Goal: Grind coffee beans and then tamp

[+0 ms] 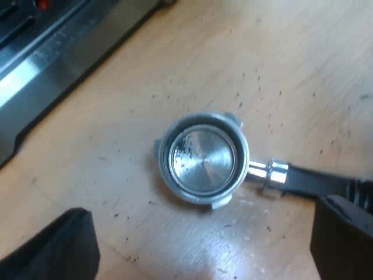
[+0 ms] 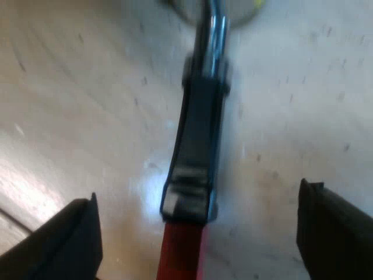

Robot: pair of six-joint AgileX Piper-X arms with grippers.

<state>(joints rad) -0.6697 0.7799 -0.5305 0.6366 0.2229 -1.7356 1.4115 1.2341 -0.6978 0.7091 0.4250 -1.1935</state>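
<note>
One portafilter (image 1: pixel 201 158) flat on wooden desk (image 1: pixel 291 58), basket facing up, few dark specks inside. One espresso machine (image 1: pixel 52 52) nearby. Left pincer (image 1: pixel 201 233) released, fingers wide, above basket. Right pincer (image 2: pixel 201 230) released, fingers straddling dark handle (image 2: pixel 198 128) at red end (image 2: pixel 180 254), not touching.

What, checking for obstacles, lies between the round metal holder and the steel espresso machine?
Only wooden tabletop with dark specks, in the left wrist view, separates round metal holder from steel espresso machine.
</note>
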